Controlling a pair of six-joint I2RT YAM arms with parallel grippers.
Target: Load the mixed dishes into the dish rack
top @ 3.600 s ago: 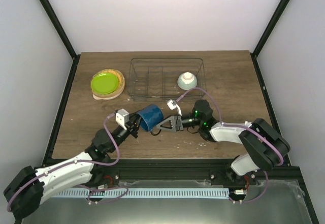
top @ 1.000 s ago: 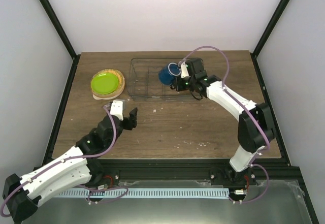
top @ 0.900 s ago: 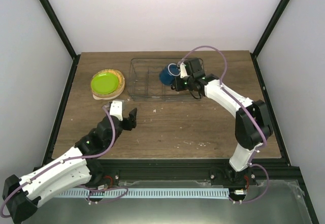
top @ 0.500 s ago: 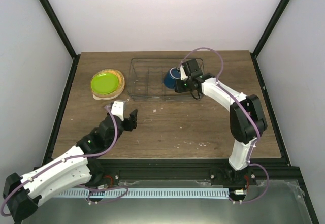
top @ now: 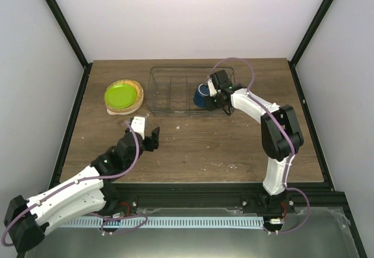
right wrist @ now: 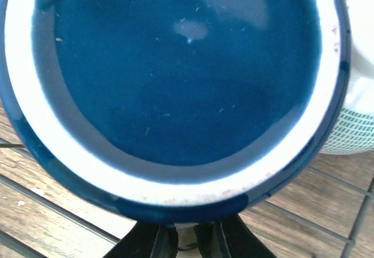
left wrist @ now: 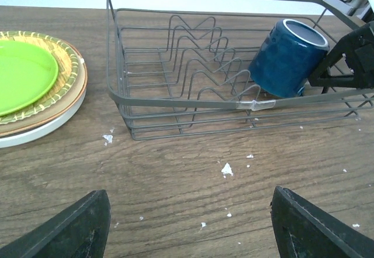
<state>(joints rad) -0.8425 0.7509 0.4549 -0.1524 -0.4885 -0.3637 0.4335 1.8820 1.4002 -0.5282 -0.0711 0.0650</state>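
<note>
Fig. My right gripper (right wrist: 187, 237) pinches the tilted dark blue mug (left wrist: 288, 57) in the dish rack (left wrist: 175, 101); released so, it may roll against the mint bowl (right wrist: 357, 126). Left gripper (left wrist: 193, 229) spread.

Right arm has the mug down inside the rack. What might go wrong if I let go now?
1. The mug leans tilted in the rack, held at its handle by the right fingers. Released like this, it may tip or roll across the wires.
2. The bowl sits right beside the mug's rim, so a sideways pull-out might knock it.
</note>
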